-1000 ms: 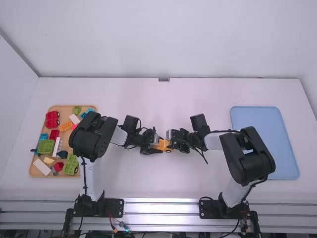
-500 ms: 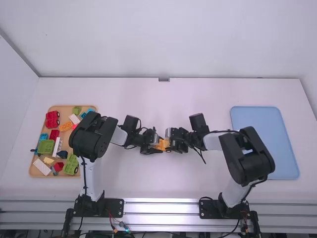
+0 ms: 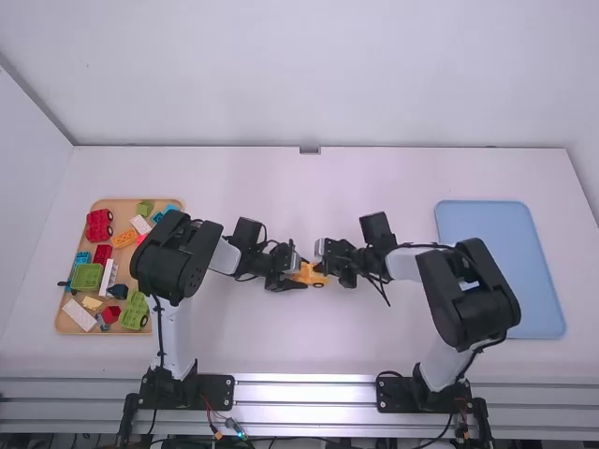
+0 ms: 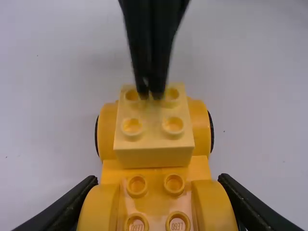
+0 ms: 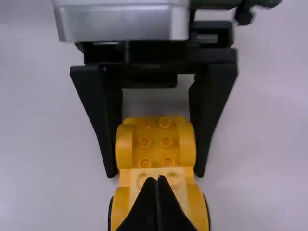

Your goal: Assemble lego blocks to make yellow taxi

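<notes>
One pale yellow block [image 4: 154,156] sits on the yellow car base [image 4: 156,174] between the arms, left gripper [image 3: 300,274] clamped on that base, right gripper [image 3: 322,266] fingers together at the studs, can't tell if they're touching lol

White table [image 3: 281,346] is filling most of the high view. Pale back wall [image 3: 299,75] is rising behind it, side walls [image 3: 23,187] are flanking left and right. Thin dark line is running along the table's far edge, small grey metal piece [image 3: 310,150] sitting mid-edge. Silvery metal rails [image 3: 299,388] are crossing the near side. Light is falling soft, fairly even.
</notes>
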You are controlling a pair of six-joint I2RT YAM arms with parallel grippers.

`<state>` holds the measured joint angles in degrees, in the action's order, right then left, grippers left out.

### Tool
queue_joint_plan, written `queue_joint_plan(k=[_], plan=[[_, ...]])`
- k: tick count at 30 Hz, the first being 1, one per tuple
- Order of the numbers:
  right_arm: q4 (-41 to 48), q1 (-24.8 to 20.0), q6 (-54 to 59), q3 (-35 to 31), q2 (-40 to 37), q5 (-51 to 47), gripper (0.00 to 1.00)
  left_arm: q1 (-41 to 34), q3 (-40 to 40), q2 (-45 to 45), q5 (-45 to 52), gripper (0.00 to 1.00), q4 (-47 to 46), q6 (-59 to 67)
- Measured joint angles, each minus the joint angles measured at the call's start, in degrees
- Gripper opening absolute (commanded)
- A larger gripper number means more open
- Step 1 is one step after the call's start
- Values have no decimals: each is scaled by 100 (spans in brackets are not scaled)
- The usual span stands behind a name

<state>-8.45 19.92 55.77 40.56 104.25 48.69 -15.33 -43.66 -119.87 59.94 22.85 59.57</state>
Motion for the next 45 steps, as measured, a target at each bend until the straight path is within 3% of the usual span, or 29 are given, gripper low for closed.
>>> queue_joint_plan(k=[5, 15, 31, 35, 36, 37, 45], plan=[[-37, 120, -280, 76, 42, -310, 0, 0, 0, 0, -20, 20, 11, -20], [723, -57, -70, 824, 721, 306, 0, 98, -70, 33, -138, 18, -72, -63], [874, -297, 160, 979, 890, 688, 2, 33, -203, 33, -297, 21, -125, -258], [1005, -367, 271, 1027, 874, 787, 16, 7, -216, 33, -308, 21, -129, -262], [1047, -396, 273, 1029, 824, 813, 33, 7, -216, 31, -310, 22, -120, -267], [1084, -431, 258, 1032, 741, 807, 98, 4, -214, 31, -308, 24, -111, -278], [1250, -688, -529, 1231, -737, 96, 98, 4, -232, 31, -326, 33, -94, -302]])
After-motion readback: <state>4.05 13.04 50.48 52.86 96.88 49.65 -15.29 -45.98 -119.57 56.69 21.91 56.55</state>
